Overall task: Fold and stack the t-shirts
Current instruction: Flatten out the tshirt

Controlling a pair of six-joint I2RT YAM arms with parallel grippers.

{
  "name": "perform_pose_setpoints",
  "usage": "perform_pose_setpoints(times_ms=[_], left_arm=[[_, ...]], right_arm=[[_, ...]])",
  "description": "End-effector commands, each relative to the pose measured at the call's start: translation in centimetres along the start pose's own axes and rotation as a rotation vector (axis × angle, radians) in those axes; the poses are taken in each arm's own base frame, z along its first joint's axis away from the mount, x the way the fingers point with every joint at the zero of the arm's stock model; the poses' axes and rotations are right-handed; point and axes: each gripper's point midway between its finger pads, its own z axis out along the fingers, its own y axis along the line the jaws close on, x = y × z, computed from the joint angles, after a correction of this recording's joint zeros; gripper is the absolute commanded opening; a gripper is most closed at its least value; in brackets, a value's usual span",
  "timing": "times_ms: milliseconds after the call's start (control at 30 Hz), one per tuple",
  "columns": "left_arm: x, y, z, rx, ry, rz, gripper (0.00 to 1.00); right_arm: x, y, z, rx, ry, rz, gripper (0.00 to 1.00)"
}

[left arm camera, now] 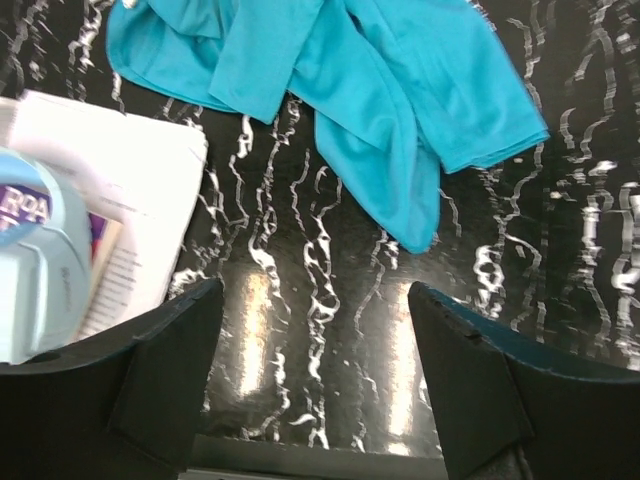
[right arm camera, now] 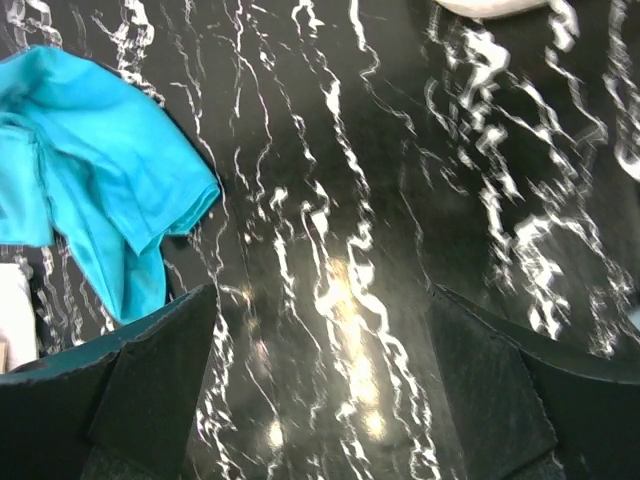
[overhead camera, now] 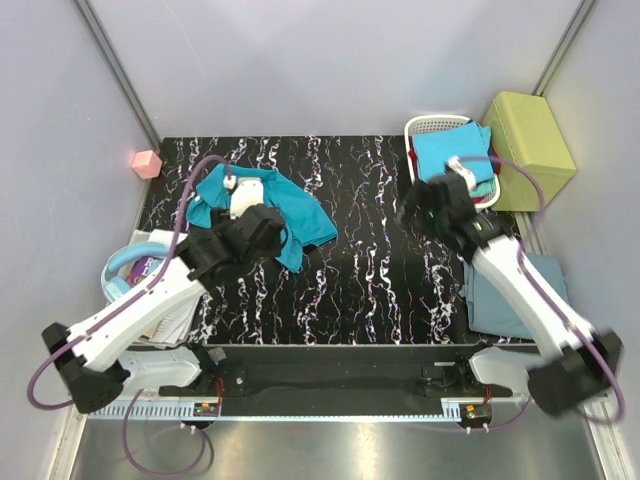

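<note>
A large teal t-shirt [overhead camera: 305, 215] lies crumpled at the back left of the black marbled table [overhead camera: 370, 270]. My left gripper [overhead camera: 255, 232] hovers over its near edge, open and empty; the left wrist view shows the teal t-shirt [left arm camera: 380, 110] ahead of the open left gripper [left arm camera: 315, 370]. My right gripper [overhead camera: 428, 205] hangs open and empty over the table beside the basket. In the right wrist view, bare table lies between the right gripper's [right arm camera: 320, 380] jaws, with the teal t-shirt [right arm camera: 90, 170] to the left. A dusty grey-blue t-shirt [overhead camera: 510, 290] lies flat at the right edge.
A white slatted basket [overhead camera: 428, 124] at the back right holds a bright blue t-shirt [overhead camera: 455, 155] over others. A yellow-green box [overhead camera: 530, 135] stands beside it. White papers [left arm camera: 120, 190] and a light blue object [overhead camera: 125, 265] sit at the left edge; a pink cube [overhead camera: 147, 163] sits beyond.
</note>
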Motion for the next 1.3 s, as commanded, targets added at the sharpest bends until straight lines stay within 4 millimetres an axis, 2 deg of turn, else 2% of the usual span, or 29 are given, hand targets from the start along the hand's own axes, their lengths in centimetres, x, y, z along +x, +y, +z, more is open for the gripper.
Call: perform_pose_setpoints(times_ms=[0,33,67,100,133,167,200,233,267,333,467,567,600,633,667,767,833,933,1000,1167,1267], left_arm=[[-4.1,0.1,0.6,-0.082,-0.093,0.04,0.86],[-5.0,-0.1,0.5,-0.075,-0.103,0.024,0.87],[-5.1,-0.2,0.9,-0.071,-0.098,0.03,0.88],[-6.0,0.0,1.6,-0.07,-0.108,-0.014,0.88],[-5.6,-0.5,2.2,-0.028,-0.077,-0.031,0.88],[-5.5,-0.6,2.9,-0.013,-0.059,-0.058,0.88],[-6.0,0.5,4.3,-0.03,-0.049,-0.11,0.89],[-5.4,0.0,5.2,0.004,-0.008,-0.122,0.88],[-5.5,0.8,6.0,-0.015,0.003,-0.141,0.88],[-5.2,0.6,7.4,-0.034,0.035,-0.128,0.88],[-4.9,0.8,8.8,-0.083,0.053,-0.119,0.88],[-3.4,0.4,9.3,-0.076,0.12,-0.165,0.87],[-2.6,0.0,9.4,-0.057,0.146,-0.166,0.86],[-2.2,0.0,9.5,-0.058,0.155,-0.167,0.86],[-1.9,0.2,9.5,-0.067,0.156,-0.168,0.85],[-1.2,0.8,9.4,-0.088,0.16,-0.172,0.85],[-1.0,1.1,9.3,-0.097,0.156,-0.161,0.85],[-1.1,2.2,9.0,-0.128,0.133,-0.138,0.86],[-0.8,2.3,9.0,-0.128,0.137,-0.128,0.86],[0.3,2.4,8.6,-0.108,0.154,-0.13,0.86],[1.7,2.2,8.8,-0.092,0.187,-0.131,0.86]], right_arm=[[-4.4,5.4,4.4,-0.028,0.003,-0.058,0.95],[-3.4,5.4,7.2,0.005,0.058,-0.111,0.95],[-4.3,6.2,7.9,0.008,0.053,-0.115,0.95],[-3.5,5.9,10.0,0.041,0.083,-0.136,0.95],[-3.5,6.1,10.8,0.043,0.092,-0.16,0.95],[-4.4,7.1,11.2,0.029,0.078,-0.159,0.95],[-3.8,7.0,12.8,0.046,0.103,-0.166,0.94],[-3.9,7.3,13.4,0.043,0.107,-0.174,0.94],[-4.6,8.1,13.7,0.031,0.089,-0.17,0.93],[-3.8,8.1,15.4,0.042,0.115,-0.161,0.91],[-2.7,9.7,16.1,0.016,0.107,-0.144,0.84],[-0.2,13.9,14.6,-0.093,0.112,-0.195,0.8],[1.8,15.8,14.1,-0.125,0.134,-0.243,0.79],[2.5,16.9,13.7,-0.147,0.138,-0.259,0.77],[3.4,17.8,13.5,-0.167,0.151,-0.27,0.76],[8.4,20.3,12.9,-0.229,0.252,-0.32,0.73],[11.1,20.7,12.7,-0.236,0.298,-0.352,0.7],[13.1,20.6,12.9,-0.235,0.335,-0.366,0.61],[14.5,20.5,13.0,-0.226,0.356,-0.382,0.59],[16.1,19.5,14.5,-0.182,0.379,-0.398,0.6],[16.8,19.9,15.2,-0.186,0.395,-0.399,0.59]])
